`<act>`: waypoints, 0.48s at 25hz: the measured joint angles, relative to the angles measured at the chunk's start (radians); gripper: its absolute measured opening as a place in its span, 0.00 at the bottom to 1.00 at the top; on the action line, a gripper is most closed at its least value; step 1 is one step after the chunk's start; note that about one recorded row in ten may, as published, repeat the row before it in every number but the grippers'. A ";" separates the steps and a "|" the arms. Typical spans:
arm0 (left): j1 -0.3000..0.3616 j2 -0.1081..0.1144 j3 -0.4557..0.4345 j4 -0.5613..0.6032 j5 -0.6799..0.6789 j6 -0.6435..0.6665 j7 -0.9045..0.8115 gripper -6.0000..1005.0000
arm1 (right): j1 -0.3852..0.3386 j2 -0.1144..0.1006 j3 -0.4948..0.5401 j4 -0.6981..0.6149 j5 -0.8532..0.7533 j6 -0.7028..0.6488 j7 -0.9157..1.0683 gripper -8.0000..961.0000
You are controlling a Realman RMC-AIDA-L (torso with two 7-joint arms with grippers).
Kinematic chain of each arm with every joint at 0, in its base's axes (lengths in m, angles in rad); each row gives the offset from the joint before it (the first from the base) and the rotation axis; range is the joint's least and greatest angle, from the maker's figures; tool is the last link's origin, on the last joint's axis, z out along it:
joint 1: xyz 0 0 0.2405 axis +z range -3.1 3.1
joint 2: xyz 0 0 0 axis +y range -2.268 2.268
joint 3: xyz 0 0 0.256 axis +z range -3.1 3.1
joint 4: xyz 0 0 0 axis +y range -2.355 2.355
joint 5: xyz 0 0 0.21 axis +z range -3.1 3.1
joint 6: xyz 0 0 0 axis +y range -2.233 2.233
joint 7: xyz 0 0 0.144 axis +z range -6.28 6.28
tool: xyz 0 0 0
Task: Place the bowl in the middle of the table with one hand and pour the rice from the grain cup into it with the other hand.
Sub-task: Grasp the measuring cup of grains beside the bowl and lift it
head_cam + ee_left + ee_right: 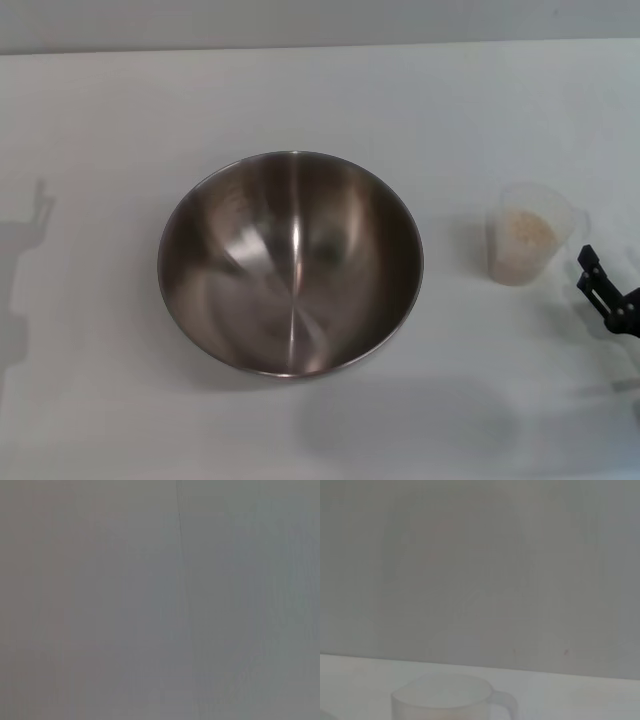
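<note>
Fingers of the right gripper (598, 283) stand spread apart at the table's right edge, holding nothing, just beside the grain cup (527, 246). The cup stands upright with rice (527, 232) inside. The steel bowl (290, 262) sits empty mid-table (120, 120), well apart. The left gripper is out of sight.

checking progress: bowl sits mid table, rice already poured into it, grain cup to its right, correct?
Not quite. In the head view the bowl is empty; the rice is in the grain cup. The rest holds: bowl mid table, cup on its right.
</note>
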State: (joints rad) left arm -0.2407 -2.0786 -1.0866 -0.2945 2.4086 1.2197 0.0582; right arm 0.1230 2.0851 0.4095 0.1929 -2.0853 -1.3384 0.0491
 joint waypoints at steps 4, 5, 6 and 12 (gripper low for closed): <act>0.001 0.000 0.003 0.000 -0.001 0.000 0.000 0.83 | 0.005 0.000 0.000 -0.001 0.002 0.007 0.000 0.83; 0.002 0.000 0.004 0.000 -0.001 0.001 0.000 0.83 | 0.009 -0.001 0.002 -0.001 0.002 0.016 0.000 0.83; 0.002 0.000 0.004 0.000 -0.001 0.001 0.000 0.83 | 0.009 -0.001 0.002 -0.001 0.002 0.016 0.000 0.83; 0.001 0.000 0.008 -0.002 -0.002 0.001 -0.002 0.83 | 0.025 -0.001 0.006 0.000 0.003 0.043 0.000 0.84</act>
State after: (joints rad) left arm -0.2392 -2.0785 -1.0783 -0.2960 2.4069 1.2210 0.0567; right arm 0.1483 2.0846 0.4151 0.1925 -2.0819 -1.2950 0.0491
